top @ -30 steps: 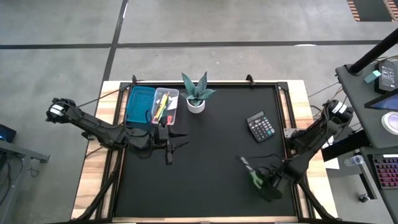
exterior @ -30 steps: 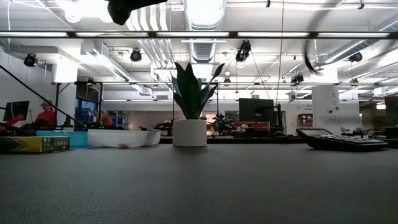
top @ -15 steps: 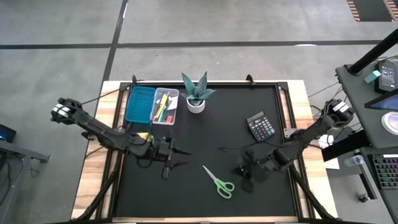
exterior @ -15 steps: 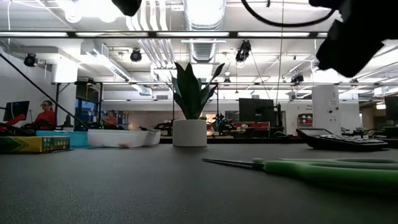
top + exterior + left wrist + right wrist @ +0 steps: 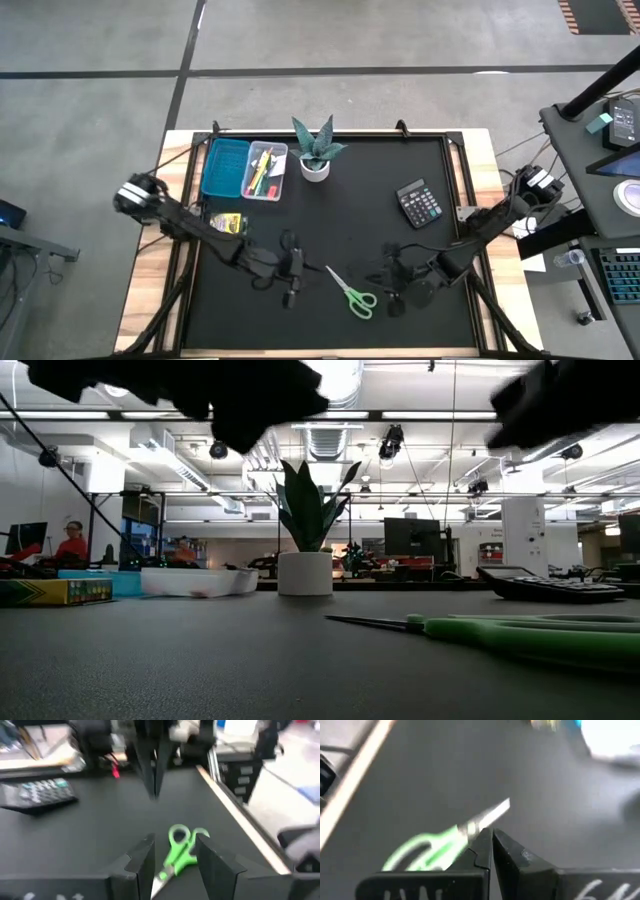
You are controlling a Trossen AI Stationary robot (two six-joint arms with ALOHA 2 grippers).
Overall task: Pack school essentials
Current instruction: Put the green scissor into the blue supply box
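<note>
The green-handled scissors lie flat on the black table, also seen in the low view. My left gripper hovers open just left of their blade tip; in its wrist view the scissors show between the spread fingers, untouched. My right gripper is shut, just right of the handles, above the scissors. The yellow crayon box rests on the table's left side. Pens stand in a clear tray beside a teal box.
A spiky plant in a white pot stands at the far edge, next to the tray. A calculator lies on the right. Bare black tabletop spreads between the plant and the scissors.
The scissors, one second ago at my right gripper by the near right corner, now lie flat nearer the table's middle. My right gripper has let go of them and stayed close by. My left gripper has moved right and toward the near edge, up to the scissors.
</note>
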